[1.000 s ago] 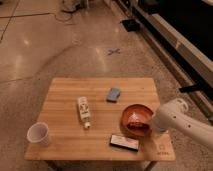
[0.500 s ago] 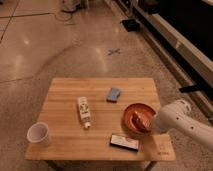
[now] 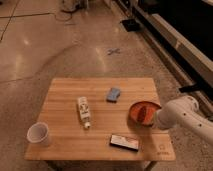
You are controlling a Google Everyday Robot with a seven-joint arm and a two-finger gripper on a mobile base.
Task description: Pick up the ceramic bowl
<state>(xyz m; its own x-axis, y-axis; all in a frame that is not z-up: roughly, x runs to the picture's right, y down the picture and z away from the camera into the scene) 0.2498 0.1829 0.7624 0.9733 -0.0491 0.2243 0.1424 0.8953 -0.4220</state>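
The ceramic bowl, glossy orange-red with a darker inside, is at the right edge of the wooden table. It looks slightly tilted. My gripper is at the bowl's right rim, at the end of the white arm that reaches in from the right. The arm's casing hides the contact with the bowl.
A white cup stands at the table's front left corner. A small bottle lies on its side near the middle. A blue object lies behind the bowl, and a white-topped flat package in front of it. Shiny floor surrounds the table.
The bowl and the end of the arm have shifted together a little to the right and upward in the view. Nothing else on the table has moved.
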